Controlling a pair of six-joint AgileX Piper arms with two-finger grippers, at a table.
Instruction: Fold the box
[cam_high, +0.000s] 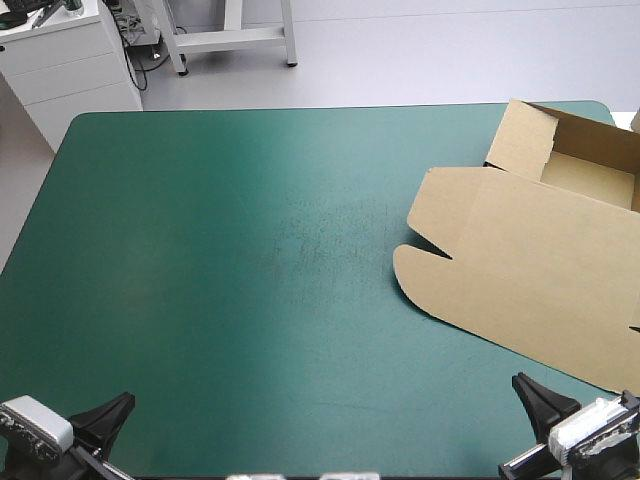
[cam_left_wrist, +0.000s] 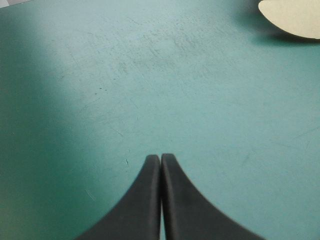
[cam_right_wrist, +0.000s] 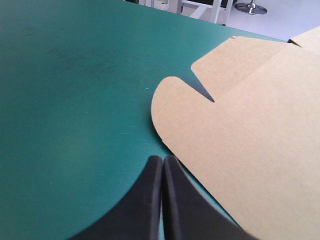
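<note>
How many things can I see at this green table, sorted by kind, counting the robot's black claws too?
Brown box: 1
Black grippers: 2, the left gripper and the right gripper, both shut and holding nothing
Total: 3

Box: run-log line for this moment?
box: open tray, lid flat, far right | left end effector: shut, empty | right end effector: shut, beside box edge

Teal-green table (cam_high: 200, 300), brown box (cam_high: 530, 270) at its right edge
</note>
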